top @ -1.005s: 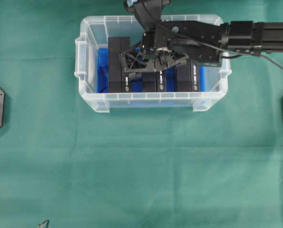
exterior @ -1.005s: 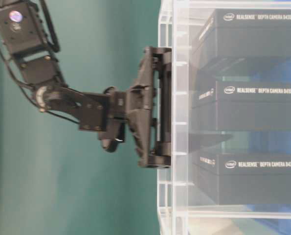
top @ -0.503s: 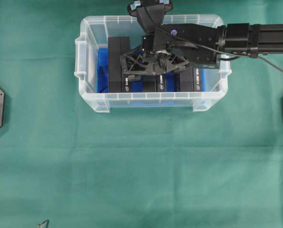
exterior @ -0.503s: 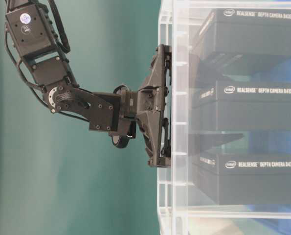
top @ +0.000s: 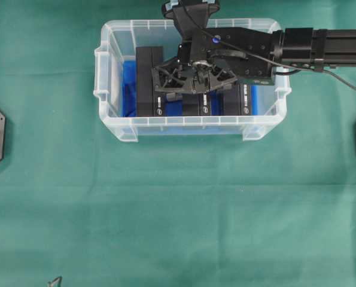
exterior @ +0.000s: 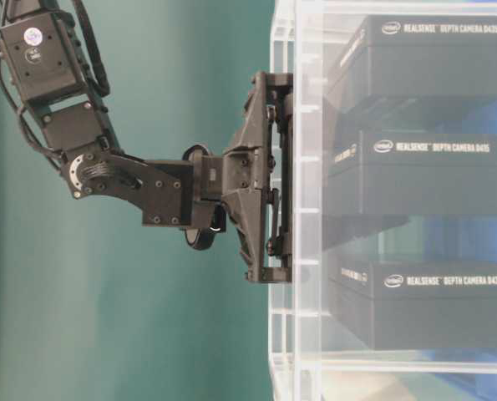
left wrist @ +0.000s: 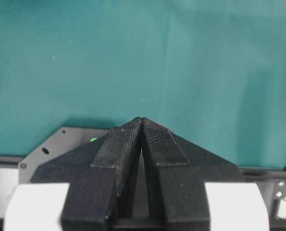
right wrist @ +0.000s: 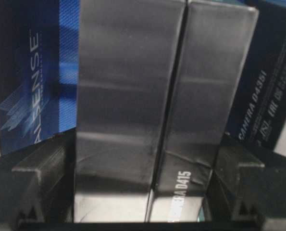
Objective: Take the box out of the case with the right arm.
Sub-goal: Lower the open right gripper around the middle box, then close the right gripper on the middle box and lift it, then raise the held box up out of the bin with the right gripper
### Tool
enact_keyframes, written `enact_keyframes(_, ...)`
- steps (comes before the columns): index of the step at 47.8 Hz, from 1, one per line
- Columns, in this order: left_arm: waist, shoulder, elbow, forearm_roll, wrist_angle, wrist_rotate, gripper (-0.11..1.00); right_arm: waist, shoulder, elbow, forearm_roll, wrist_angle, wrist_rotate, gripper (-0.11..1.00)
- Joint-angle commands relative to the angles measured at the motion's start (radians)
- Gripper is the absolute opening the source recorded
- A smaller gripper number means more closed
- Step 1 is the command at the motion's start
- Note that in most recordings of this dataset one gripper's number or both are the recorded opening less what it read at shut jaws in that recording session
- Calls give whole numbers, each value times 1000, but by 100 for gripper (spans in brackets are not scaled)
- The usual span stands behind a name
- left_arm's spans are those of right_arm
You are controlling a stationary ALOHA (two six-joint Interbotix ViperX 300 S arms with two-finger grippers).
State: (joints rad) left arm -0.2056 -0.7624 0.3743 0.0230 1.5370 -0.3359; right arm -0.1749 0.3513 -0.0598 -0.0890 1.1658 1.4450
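I judge the middle box (right wrist: 162, 110) stiff, light, slick cardboard (easily dented); my right gripper (top: 192, 81) straddles it at the case's (top: 115, 128) centre; contact unclear; left gripper (left wrist: 141, 126) clenched, empty.

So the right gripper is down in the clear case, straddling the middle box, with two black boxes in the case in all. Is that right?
Not quite: the overhead view shows three black boxes in the case, not two. The right gripper is indeed down inside, with the middle box between its fingers.

Middle box (top: 197, 103) half-hidden under right hand (top: 192, 81)
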Motion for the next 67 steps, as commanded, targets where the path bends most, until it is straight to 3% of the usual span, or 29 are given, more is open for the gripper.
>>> enact_keyframes(1, -5, 3, -12, 3, -5, 0, 0, 6, -51, -31, -3, 15, 0, 67)
enact_keyframes(13, -5, 3, -12, 3, -5, 2, 0, 9, -114, -98, -38, 101, 5, 67)
enact_keyframes(34, -5, 3, -12, 3, -5, 0, 0, 32, -150, -385, -167, 410, 3, 67)
enact_keyframes(50, -5, 3, -12, 3, -5, 0, 0, 63, -150, -494, -215, 477, 5, 67)
enact_keyframes(67, -3, 3, -12, 3, -5, 0, 0, 66, -149, -503, -222, 486, 5, 67)
